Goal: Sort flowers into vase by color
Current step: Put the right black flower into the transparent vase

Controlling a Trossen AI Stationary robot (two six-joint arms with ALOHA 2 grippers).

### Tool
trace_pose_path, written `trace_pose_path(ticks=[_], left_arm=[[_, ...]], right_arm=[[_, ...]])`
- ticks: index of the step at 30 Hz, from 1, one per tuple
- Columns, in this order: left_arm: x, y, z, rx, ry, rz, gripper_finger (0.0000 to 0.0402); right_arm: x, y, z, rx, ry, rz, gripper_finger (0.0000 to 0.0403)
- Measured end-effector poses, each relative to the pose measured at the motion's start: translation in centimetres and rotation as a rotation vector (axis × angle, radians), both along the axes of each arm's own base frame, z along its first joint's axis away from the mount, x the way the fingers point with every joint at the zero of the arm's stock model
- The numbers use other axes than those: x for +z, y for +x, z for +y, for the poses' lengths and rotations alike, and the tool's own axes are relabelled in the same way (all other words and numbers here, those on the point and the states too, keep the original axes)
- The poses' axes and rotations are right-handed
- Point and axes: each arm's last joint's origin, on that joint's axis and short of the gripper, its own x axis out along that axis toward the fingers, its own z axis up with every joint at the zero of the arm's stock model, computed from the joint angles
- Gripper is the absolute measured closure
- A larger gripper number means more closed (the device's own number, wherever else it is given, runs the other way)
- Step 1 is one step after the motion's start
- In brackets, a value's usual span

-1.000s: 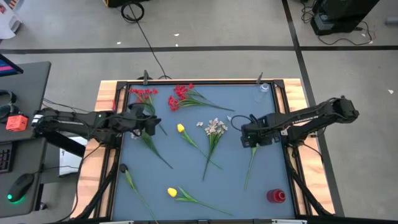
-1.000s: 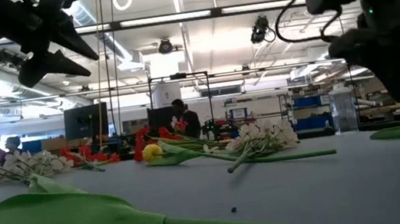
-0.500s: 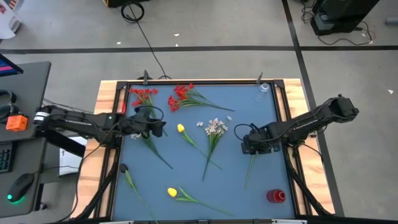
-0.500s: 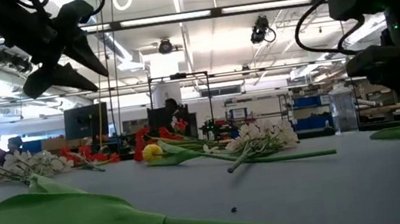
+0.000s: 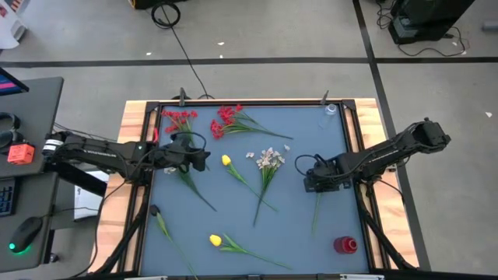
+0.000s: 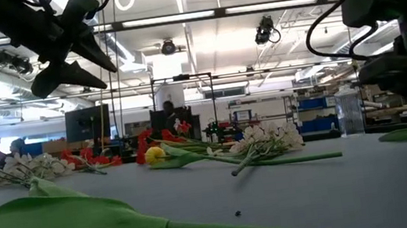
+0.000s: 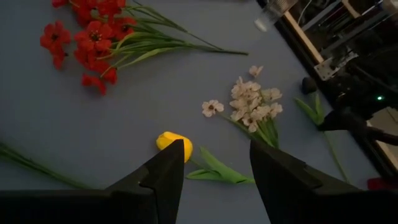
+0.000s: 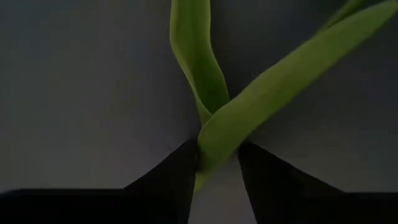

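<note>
Flowers lie flat on the blue table: two red clusters, a whitish spray, a yellow tulip and a second yellow tulip. My left gripper is open and empty, well above the table, just left of the first tulip's head. My right gripper is down at the table, closing on a green-stemmed flower. That flower's head is hidden under the gripper. My right gripper is closing its two fingers around the flower where two green leaves meet the stem. The fingers come from above, pointing down, and lie across the stem. The flower lies on the table, its stem running toward the near edge.
A red vase stands at the near right corner and a clear one at the far right corner. A long stem with a dark head lies at the near left. Another green stem lies below my left gripper.
My right gripper has gone down to the table and a little toward the near edge, onto the green-stemmed flower, whose stem has swung slightly. My left gripper has moved toward the table's right, closer to the yellow tulip, staying high.
</note>
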Motion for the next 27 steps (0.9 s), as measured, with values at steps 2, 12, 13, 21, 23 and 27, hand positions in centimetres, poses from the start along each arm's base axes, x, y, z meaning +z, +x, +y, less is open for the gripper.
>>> trace_pose_path(ticks=[2, 12, 13, 21, 23, 27], left_arm=[[0.0, 0.0, 0.0, 0.005, 0.003, 0.001, 0.0212], [0.1, 0.0, 0.0, 0.009, 0.006, -0.009, 0.0212], [0.1, 0.0, 0.0, 0.009, 0.006, -0.01, 0.0212], [0.1, 0.1, 0.0, 0.003, 0.002, -0.015, 0.0212], [0.1, 0.1, 0.0, 0.002, 0.001, -0.015, 0.0212], [0.1, 0.1, 0.0, 0.002, -0.005, -0.017, 0.0212]], right_arm=[[0.0, 0.0, 0.0, 0.012, -0.006, 0.0, 0.0278], [-0.1, -0.1, 0.0, 0.043, -0.013, 0.002, 0.0321], [-0.1, -0.1, 0.0, 0.048, -0.014, 0.001, 0.0325], [0.8, 1.3, -0.1, 0.079, -0.1, -0.096, 0.0354], [0.8, 1.4, -0.3, 0.081, -0.114, -0.109, 0.0359], [0.9, 1.8, -0.4, 0.083, -0.149, -0.161, 0.0368]])
